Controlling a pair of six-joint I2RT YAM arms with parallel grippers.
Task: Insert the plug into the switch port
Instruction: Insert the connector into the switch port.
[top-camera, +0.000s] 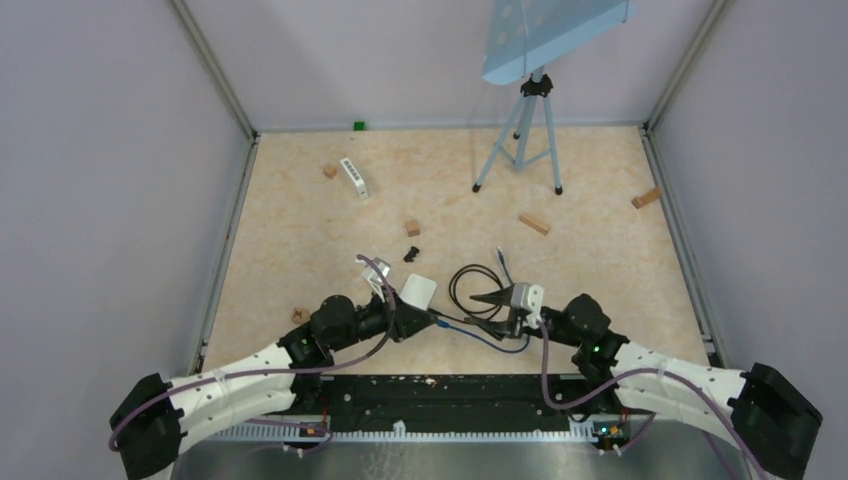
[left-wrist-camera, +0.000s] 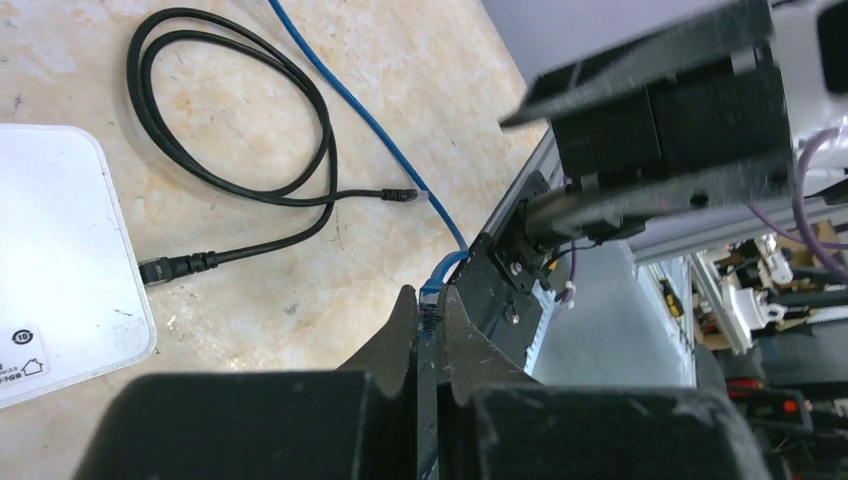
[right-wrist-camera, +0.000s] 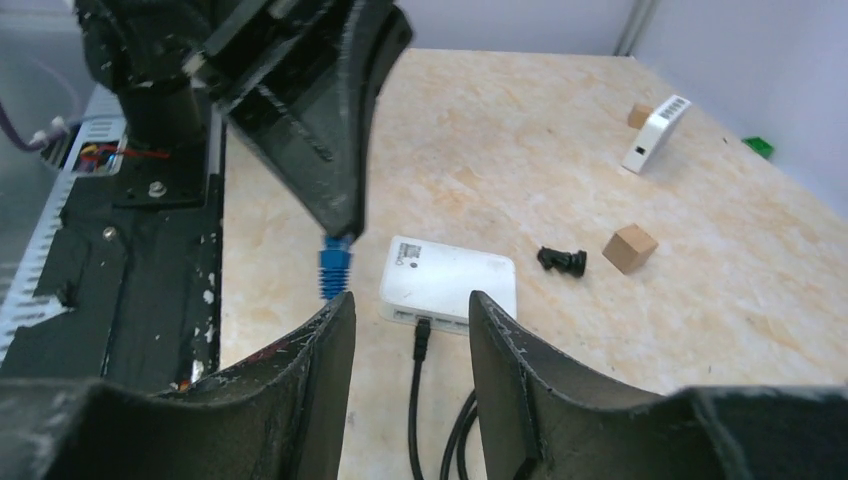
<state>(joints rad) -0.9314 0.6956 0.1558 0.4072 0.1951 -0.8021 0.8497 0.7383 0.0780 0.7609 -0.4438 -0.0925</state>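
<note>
1. The left gripper (left-wrist-camera: 428, 296) is clenched on the plug (right-wrist-camera: 334, 268); its two fingers (left-wrist-camera: 398, 335) pinch the blue body from both sides, and only the plug's end pokes out past the tips.
2. In the right wrist view the plug is held about level by those fingers above the table (right-wrist-camera: 560, 120); it is just beside the near corner of the switch (right-wrist-camera: 450, 278) and not in any port; its tip does not touch the table.
3. The switch is a flat white box with rounded corners lying on the table; in the top view it sits just beyond the left gripper.
4. The blue cable (left-wrist-camera: 350, 105) runs from the plug across the table towards the right arm.
5. A black cable (left-wrist-camera: 230, 100) lies in a loose coil next to the switch; one end meets the switch's edge, and the other end lies free on the table close to the blue cable.
6. The right gripper (right-wrist-camera: 410, 312) is released, its jaws part open and holding nothing; it faces the switch and the plug from close by, with the coil beneath it.
7. Beyond the switch lie a small black piece (right-wrist-camera: 562, 261) and a wooden block (right-wrist-camera: 628, 248), near each other; a small white box (right-wrist-camera: 655, 135) stands well apart from them, further back.
</note>
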